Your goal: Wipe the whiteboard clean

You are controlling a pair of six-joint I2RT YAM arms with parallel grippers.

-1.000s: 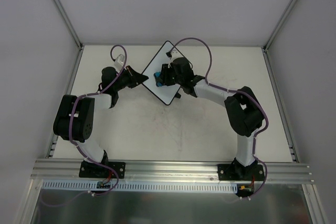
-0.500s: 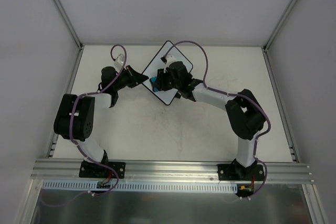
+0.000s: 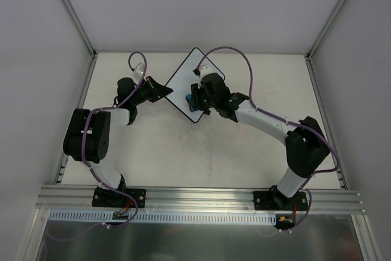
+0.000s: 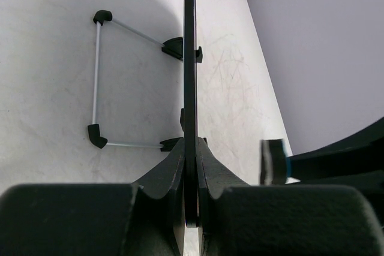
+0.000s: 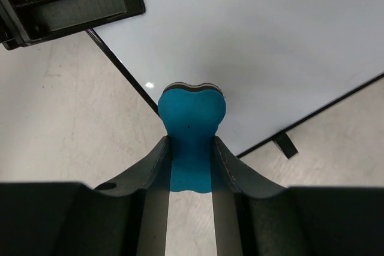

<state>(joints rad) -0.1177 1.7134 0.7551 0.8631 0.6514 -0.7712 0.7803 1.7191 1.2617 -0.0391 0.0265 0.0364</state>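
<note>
Left gripper (image 4: 190,159) clamped on whiteboard (image 3: 183,80) rim, left corner. Right gripper (image 5: 191,151) pinching eraser (image 5: 192,109), over whiteboard's near-left edge; contact unclear.

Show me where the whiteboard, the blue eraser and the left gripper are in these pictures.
whiteboard (image 5: 270,40), right wrist view, on its bare white surface.
blue eraser (image 5: 192,111), right wrist view, on its wide blue end.
left gripper (image 4: 191,149), left wrist view, midway between its fingertips.
</note>
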